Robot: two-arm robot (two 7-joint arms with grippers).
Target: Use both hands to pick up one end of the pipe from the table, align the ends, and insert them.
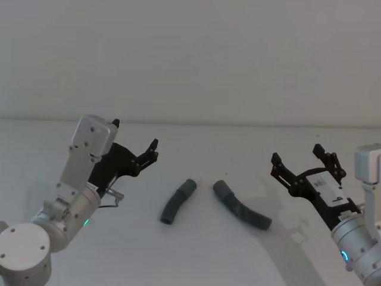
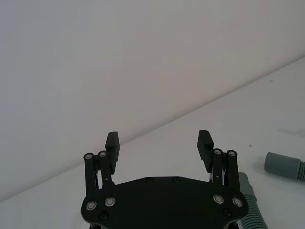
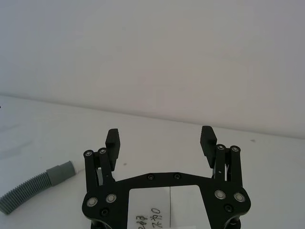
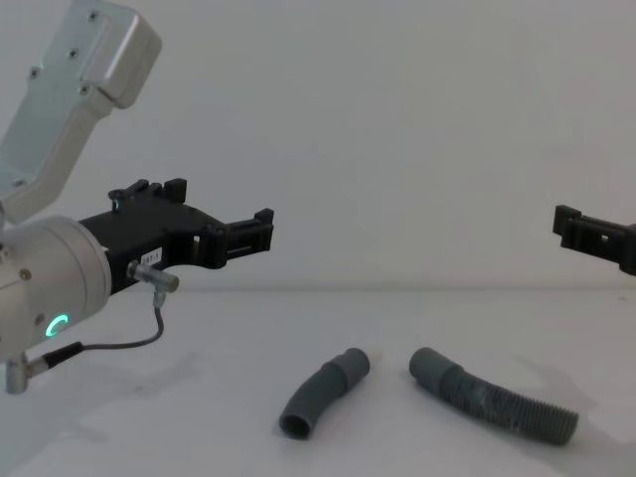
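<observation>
Two pincers, both gaping empty: left gripper (image 1: 136, 134) at nine o'clock, right gripper (image 1: 296, 154) at three; two pipe pieces, elbow (image 1: 177, 201) and hose (image 1: 241, 204), lie apart between.

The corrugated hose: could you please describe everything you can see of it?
The corrugated hose is dark grey, plastic-looking, ribbed along its curved body, with a smooth, wider cuff at one end. It lies flat on the white table, cuff towards the elbow on the robot's left, with a gap between. The open left gripper and right gripper hang clear of it.
</observation>
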